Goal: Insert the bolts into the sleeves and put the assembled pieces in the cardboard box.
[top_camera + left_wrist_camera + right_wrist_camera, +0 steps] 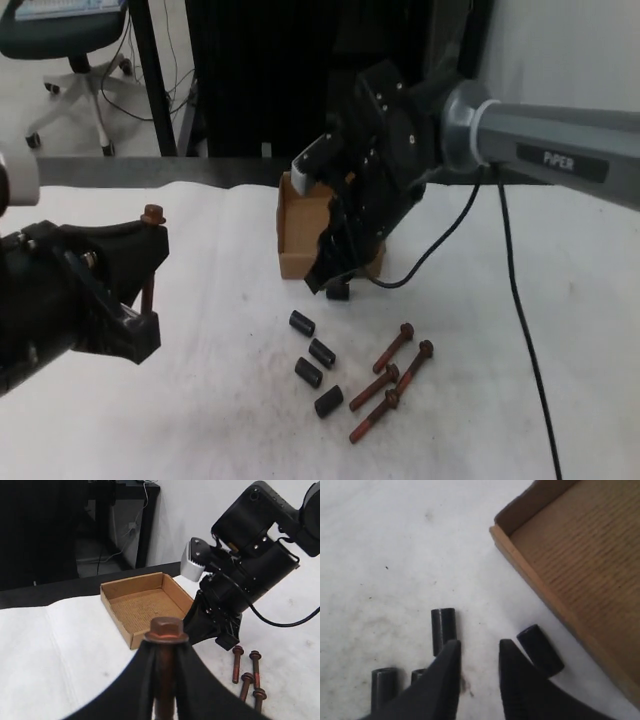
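Observation:
My left gripper is shut on a rusty bolt, held upright with its hex head above the fingers; it hovers at the bench's left side. The empty cardboard box lies at the middle of the bench's far edge. Just in front of it my right gripper points down, open, with nothing between its fingers. One black sleeve lies beside one fingertip near the box wall, another sleeve beside the other. Several more sleeves and several loose bolts lie nearer the front.
A white cloth covers the bench. The right arm's black cable trails across its right side. An office chair and dark table legs stand beyond the far edge.

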